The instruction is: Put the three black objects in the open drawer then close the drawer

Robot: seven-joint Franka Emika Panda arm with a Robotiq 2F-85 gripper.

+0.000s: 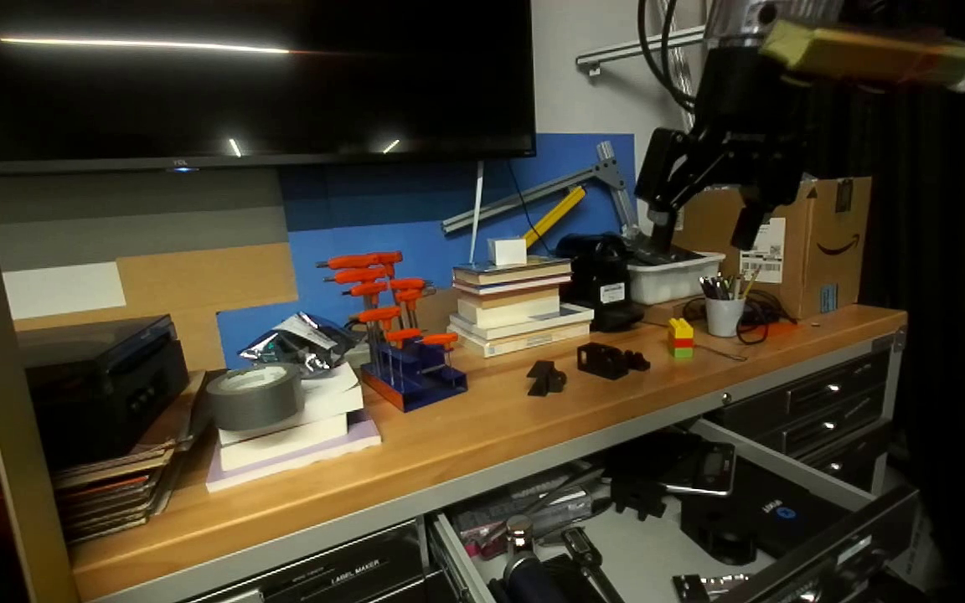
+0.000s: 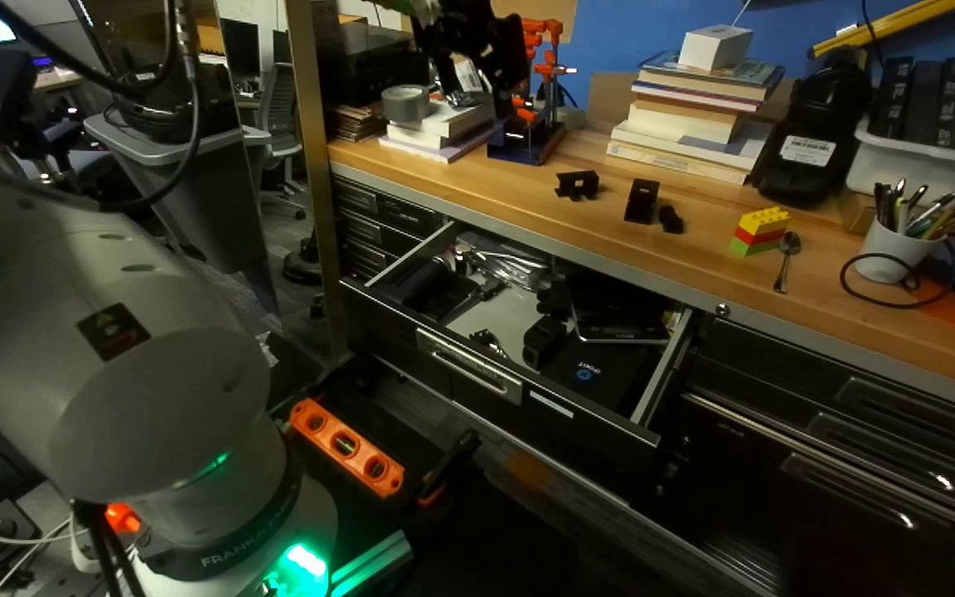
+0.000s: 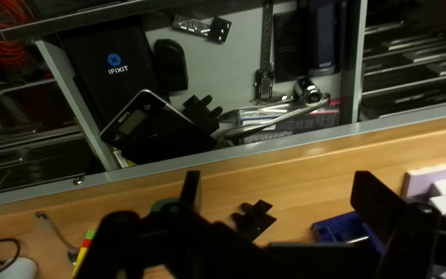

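Observation:
A black bracket (image 1: 547, 378) lies on the wooden bench; it also shows in an exterior view (image 2: 577, 184) and, between the fingers, in the wrist view (image 3: 254, 221). A black block (image 1: 602, 360) (image 2: 642, 201) lies beside it, with a small black lump (image 1: 638, 360) (image 2: 671, 219) at its side; I cannot tell whether they are joined. My gripper hides both in the wrist view. The drawer (image 1: 855, 548) (image 2: 477, 365) (image 3: 74, 102) stands open below the bench. My gripper (image 1: 707, 230) (image 3: 277, 182) is open and empty, high above the bench.
The drawer holds a black case (image 3: 103, 73), a scale (image 3: 134, 120), a black lump (image 3: 172, 66), a knobbed black piece (image 3: 203, 112) and tools. Toy bricks (image 1: 680, 339), a spoon (image 2: 787, 261), a hex-key rack (image 1: 411, 368) and a book stack (image 1: 516, 306) stand on the bench.

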